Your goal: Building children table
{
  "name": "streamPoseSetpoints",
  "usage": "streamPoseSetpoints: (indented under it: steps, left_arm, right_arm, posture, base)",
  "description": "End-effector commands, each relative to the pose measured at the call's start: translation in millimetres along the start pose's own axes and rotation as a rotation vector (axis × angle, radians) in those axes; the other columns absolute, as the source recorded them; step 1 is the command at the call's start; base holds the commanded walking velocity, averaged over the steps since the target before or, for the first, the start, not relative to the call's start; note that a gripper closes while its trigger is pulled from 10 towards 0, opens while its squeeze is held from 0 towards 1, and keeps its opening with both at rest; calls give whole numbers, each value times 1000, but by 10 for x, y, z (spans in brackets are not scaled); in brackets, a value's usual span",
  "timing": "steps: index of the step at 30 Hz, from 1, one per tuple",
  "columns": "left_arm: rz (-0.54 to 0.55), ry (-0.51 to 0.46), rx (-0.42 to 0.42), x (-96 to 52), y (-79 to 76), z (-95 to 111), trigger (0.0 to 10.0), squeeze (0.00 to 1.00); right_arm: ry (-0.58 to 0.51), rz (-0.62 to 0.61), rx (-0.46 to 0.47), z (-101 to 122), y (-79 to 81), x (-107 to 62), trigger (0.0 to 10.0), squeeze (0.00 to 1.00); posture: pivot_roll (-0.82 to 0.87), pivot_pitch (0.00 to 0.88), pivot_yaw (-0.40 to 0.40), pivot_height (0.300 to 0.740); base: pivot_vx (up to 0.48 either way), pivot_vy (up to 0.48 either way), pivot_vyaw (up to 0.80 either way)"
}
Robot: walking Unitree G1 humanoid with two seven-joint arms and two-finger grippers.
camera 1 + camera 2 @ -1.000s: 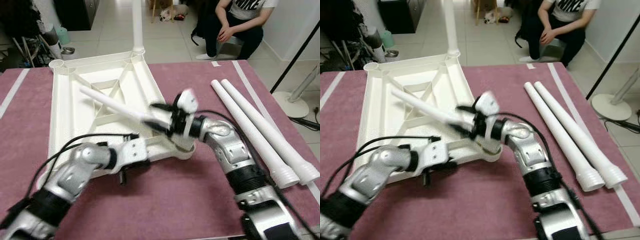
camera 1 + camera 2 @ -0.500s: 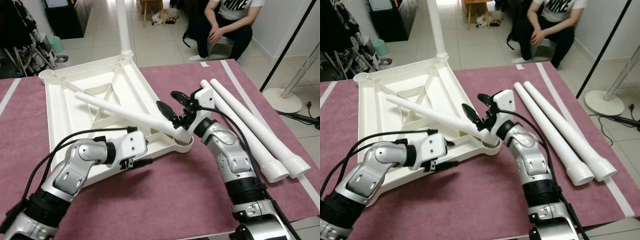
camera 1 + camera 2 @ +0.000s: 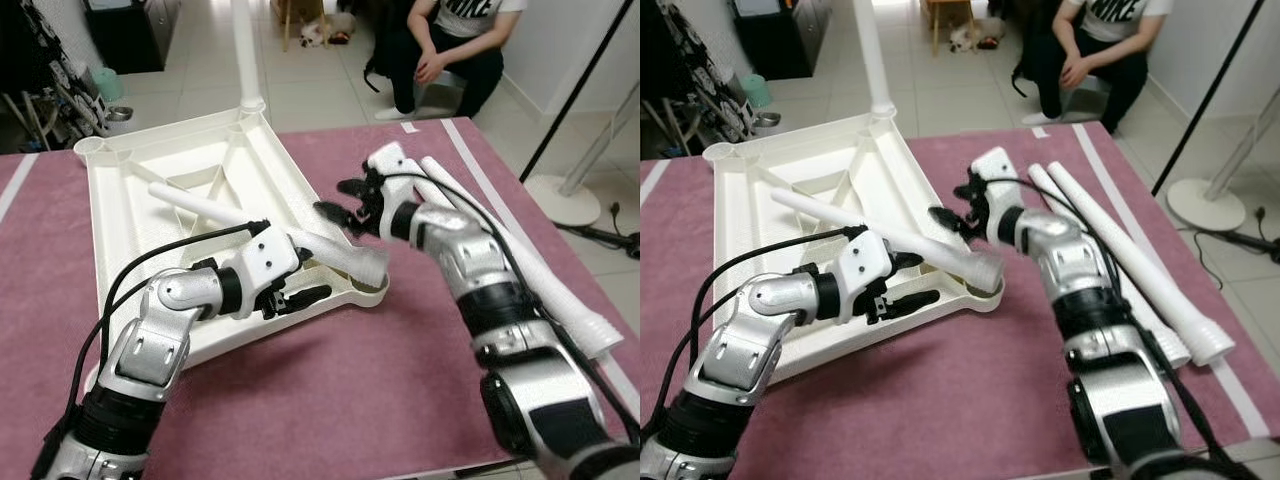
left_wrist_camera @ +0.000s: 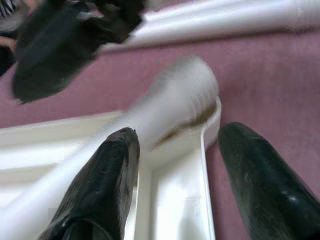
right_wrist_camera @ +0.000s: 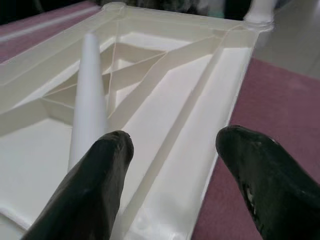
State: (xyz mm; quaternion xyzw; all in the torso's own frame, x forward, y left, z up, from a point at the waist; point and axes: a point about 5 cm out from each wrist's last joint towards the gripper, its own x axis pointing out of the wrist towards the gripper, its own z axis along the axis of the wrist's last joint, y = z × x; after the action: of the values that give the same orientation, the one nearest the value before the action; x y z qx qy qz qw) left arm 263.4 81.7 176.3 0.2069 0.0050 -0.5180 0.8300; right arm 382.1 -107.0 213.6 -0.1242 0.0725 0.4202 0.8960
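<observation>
The white table top [image 3: 120, 230] lies upside down on the maroon mat. One leg [image 3: 245, 50] stands upright in its far corner. A loose white leg [image 3: 220, 212] lies slanted across the underside, its threaded end [image 3: 368, 262] over the near right corner socket [image 3: 372, 292]. My right gripper [image 3: 338, 198] hovers open just above that leg, holding nothing; the right wrist view [image 5: 172, 137] shows its fingers apart. My left gripper [image 3: 308, 285] is open at the near rim beside the threaded end [image 4: 192, 82], fingers either side of the rim.
Two more white legs [image 3: 520, 260] lie side by side on the mat at the right. A person [image 3: 450, 40] sits on a low stool beyond the table. A stand's round base [image 3: 560, 195] is on the floor at right. Clutter [image 3: 50, 90] is at far left.
My right gripper has let go of the loose leg and drawn back above it. The leg's threaded end has sunk toward the corner socket. My left gripper has moved closer to that corner.
</observation>
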Motion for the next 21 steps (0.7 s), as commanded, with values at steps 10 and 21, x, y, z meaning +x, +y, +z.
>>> streamPoseSetpoints:
  steps: [10,21]
  left_arm:
    - [283,31,-4,-39,100,4,10000,0]
    - [316,53,-26,-63,49,-13,10000,0]
  right_arm:
    - [130,235,-17,49,127,204,10000,0]
    - [326,262,44,-309,206,277,10000,0]
  posture:
    - [99,0,-8,740]
    - [106,0,-48,740]
  base:
    - [0,0,0]
    - [0,0,0]
